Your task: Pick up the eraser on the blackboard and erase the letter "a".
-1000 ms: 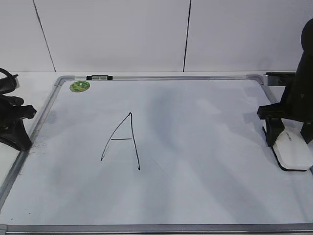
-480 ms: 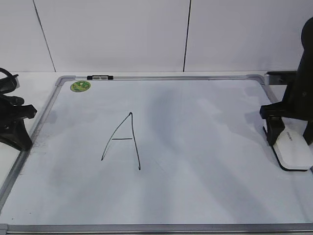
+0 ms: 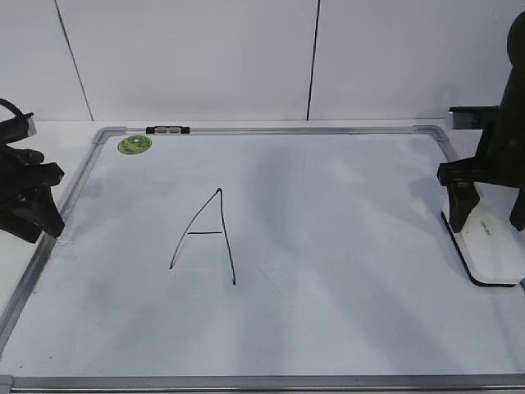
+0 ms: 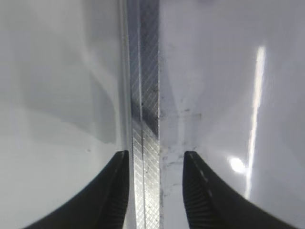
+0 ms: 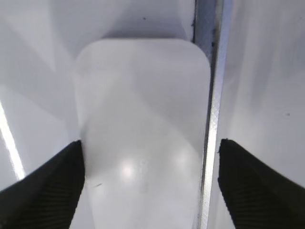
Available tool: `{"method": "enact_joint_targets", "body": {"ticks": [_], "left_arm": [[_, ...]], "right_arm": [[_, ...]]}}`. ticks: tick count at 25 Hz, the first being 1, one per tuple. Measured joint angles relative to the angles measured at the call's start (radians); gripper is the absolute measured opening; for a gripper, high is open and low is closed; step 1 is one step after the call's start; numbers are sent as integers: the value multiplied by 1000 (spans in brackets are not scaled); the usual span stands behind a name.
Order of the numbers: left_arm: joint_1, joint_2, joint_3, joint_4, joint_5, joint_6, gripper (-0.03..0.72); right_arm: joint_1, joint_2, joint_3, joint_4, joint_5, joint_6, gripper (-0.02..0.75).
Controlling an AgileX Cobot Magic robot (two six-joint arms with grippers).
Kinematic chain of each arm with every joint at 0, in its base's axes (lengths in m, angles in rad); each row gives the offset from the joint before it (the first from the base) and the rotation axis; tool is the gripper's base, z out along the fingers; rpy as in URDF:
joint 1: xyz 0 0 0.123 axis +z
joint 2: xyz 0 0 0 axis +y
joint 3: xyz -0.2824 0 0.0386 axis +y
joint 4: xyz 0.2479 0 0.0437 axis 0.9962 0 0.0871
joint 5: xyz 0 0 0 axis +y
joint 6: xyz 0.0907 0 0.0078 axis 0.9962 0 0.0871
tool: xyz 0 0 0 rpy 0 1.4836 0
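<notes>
At nine o'clock in the exterior view, left gripper (image 3: 33,215), black, hovering at the left rail of the blackboard (image 3: 271,382); in the left wrist view, left gripper (image 4: 155,188) with jaws a narrow gap apart, straddling the hatched metal frame strip (image 4: 145,109), clasping nothing. At eleven o'clock on the board, a round green magnet (image 3: 134,145), and just beside it on the top rail a small black-and-silver clip (image 3: 167,130). Near the centre, slightly toward eight o'clock, a tall angular capital "A" (image 3: 207,238) in thin black marker. No small cursive letter "a" discernible anywhere on the white surface. At three o'clock, the eraser (image 3: 486,250), white with a thin dark base, lying flat on the board just inside the right rail. Above it, right gripper (image 3: 490,215), black fingers either side of the block's far end. In the right wrist view, eraser (image 5: 143,138) filling the middle, right gripper (image 5: 150,183) spread wide, fingertips (image 5: 45,183) apart from the block's sides, not clamping it; frame rail (image 5: 212,119) running along the eraser's right edge.
</notes>
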Motion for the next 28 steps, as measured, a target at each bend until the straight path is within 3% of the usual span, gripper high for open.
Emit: {"method": "enact_joint_targets", "body": {"ticks": [14,28], "left_arm": [[0,-220,-11,52,47,-22,289],[0,-457,-11,52,112,-85,292]], "right_arm": [[0,-103,-41,0,12,13,661],[0,-424,-9,0,23,36,648]]}}
